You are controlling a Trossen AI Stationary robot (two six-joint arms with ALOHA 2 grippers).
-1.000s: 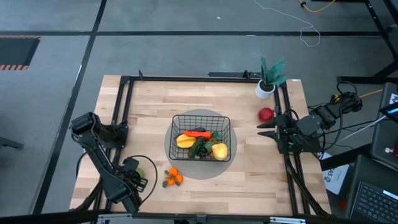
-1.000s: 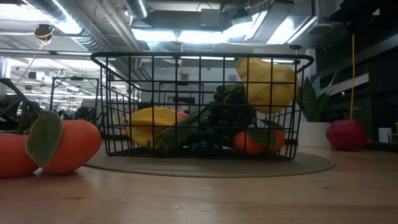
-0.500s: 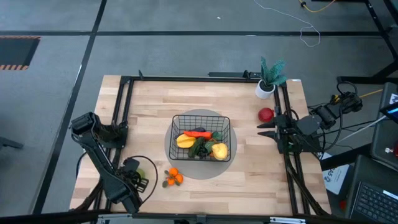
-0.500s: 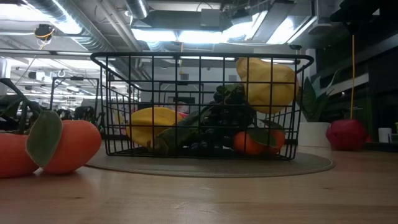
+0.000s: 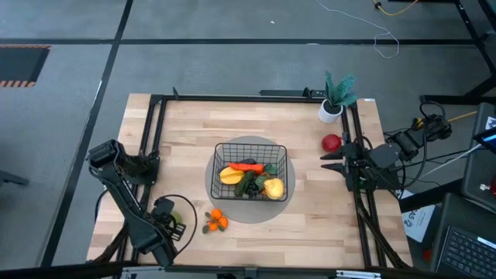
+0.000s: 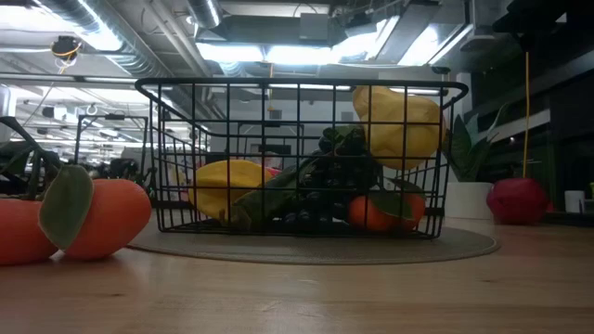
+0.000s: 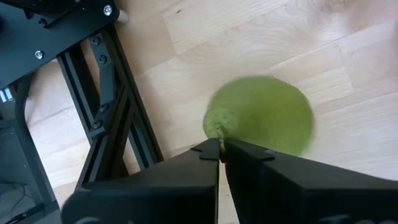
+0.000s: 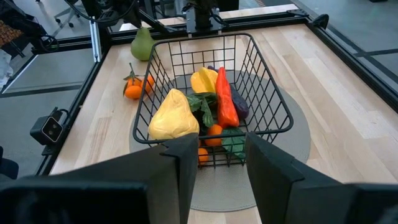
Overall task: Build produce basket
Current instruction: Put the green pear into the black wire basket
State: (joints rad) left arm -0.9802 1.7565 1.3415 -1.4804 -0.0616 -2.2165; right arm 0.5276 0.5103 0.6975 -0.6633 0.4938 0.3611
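Left pincer (image 7: 220, 151): mine, down at the near-left corner of the bench (image 5: 325, 209), fingers pressed together with their tips at the stem end of the green pear (image 7: 264, 115). From my wrist I cannot tell whether the stem is nipped between them.
Green pear: upright on the wood just beside the black frame rail, outside the basket; it shows again across the bench in my right wrist view (image 8: 142, 44).
Right pincer (image 8: 214, 158): parked at the right edge of the bench, fingers part open, nothing between them, pointed at the basket.
Basket (image 5: 252, 147): black wire mesh, in the middle of the bench, sitting on a round grey mat (image 5: 219, 203).
In the basket: an orange-red carrot (image 8: 226, 99) lying along one side, a yellow pear-shaped piece (image 8: 171, 115), a second yellow piece (image 8: 203, 79) behind it, green leaves, a small orange (image 8: 213, 134) low down, and a dark eggplant (image 8: 240, 108) beside the carrot.
Small oranges (image 5: 216, 221): a leafy cluster on the bare wood, near the mat's front-left edge, between my left pincer and the basket.
Red apple (image 5: 332, 142): loose on the wood, just beside my right arm.
Potted plant (image 5: 335, 96): teal leaves, white pot, far-right corner.
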